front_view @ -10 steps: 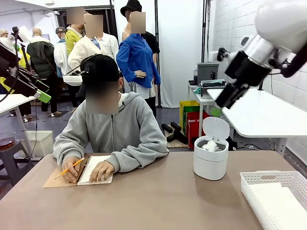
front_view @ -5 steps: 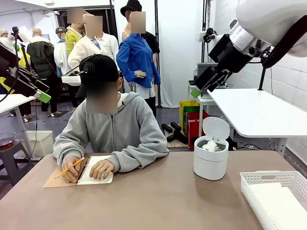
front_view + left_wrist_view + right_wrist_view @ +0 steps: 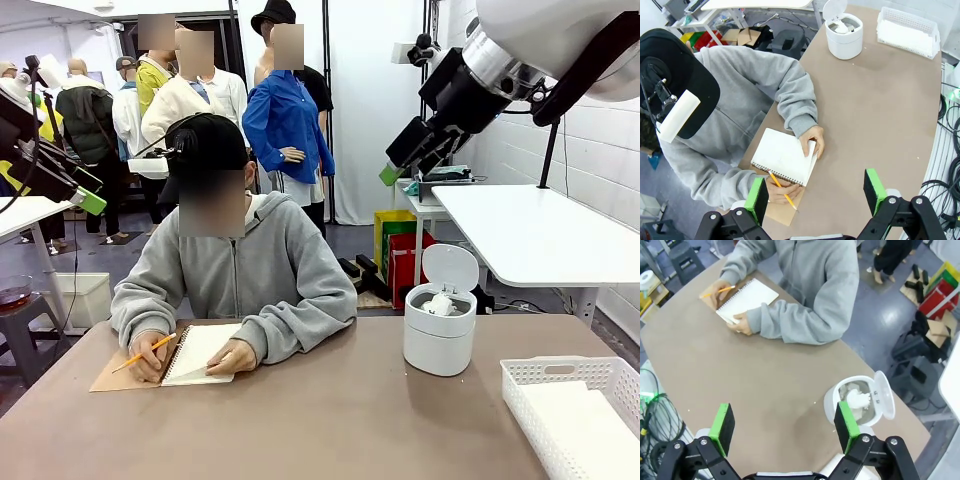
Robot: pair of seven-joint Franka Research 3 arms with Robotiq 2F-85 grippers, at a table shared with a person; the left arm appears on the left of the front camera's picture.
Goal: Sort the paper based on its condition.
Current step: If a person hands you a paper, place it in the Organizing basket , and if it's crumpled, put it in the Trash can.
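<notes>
Flat white paper sheets lie in white lattice plastic basket, crumpled white paper wad in round white lidded bin — left gripper, right gripper gape empty overhead; best wait until person's hand frees a page from spiral-bound notebook.

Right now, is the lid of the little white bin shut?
No, the lid of the bin stands flipped up, and crumpled paper shows inside.

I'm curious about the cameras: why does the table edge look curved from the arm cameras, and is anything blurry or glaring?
Left wrist view: the wide-angle lens likely bows the table edge, and a soft shadow lies beside the white bin. Right wrist view: similar bowing, picture slightly blurry. Front view: even indoor light, no strong glare, far table edge straight.
</notes>
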